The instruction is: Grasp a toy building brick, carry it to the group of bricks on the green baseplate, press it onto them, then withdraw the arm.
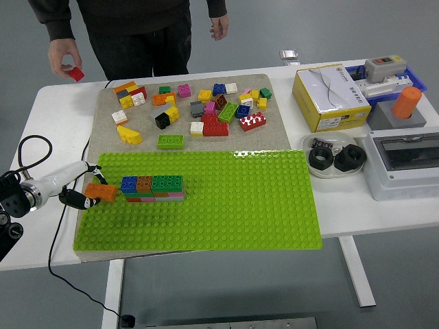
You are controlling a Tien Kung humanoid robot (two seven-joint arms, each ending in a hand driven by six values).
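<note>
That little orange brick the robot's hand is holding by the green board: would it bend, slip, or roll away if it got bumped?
The small orange plastic brick looks rigid and blocky, so it probably won't bend or roll. Its smooth faces could let it slip in the robot's left hand, which pinches it near the middle. It seems light for its size. Pushed against the row of stacked bricks on the green studded baseplate, it would likely stop.

The baseplate (226,205) lies on the table (51,113). A group of bricks (152,186) sits on the baseplate near its left end. Behind the baseplate lie loose bricks (199,106) on a mat (274,120). To the baseplate's right sits a dish (312,163), with a box (329,96) behind it.
</note>
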